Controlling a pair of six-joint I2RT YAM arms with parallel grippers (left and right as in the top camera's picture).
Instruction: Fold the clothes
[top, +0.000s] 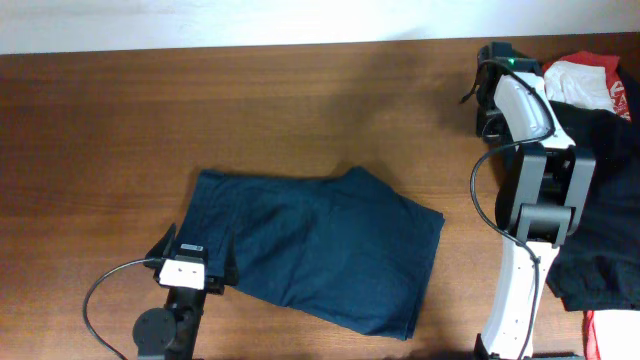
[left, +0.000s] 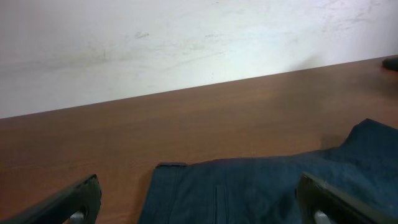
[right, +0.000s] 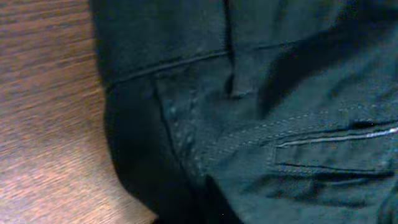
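Note:
The dark navy shorts (top: 320, 245) lie folded flat on the middle of the table, and their far edge shows in the left wrist view (left: 261, 186). My left gripper (top: 190, 262) is open and empty at the shorts' left edge, both fingers well above the cloth (left: 199, 205). My right arm (top: 545, 190) reaches over the black garment (top: 610, 210) at the right. Its fingers do not show. The right wrist view is filled from close up by dark fabric with seams and a pocket (right: 280, 124).
A red-and-white garment (top: 590, 80) lies at the back right, partly under the black one. A red piece (top: 610, 335) shows at the front right corner. Bare wooden table (top: 200, 110) stretches to the left and behind the shorts. A white wall (left: 186, 43) stands beyond the far edge.

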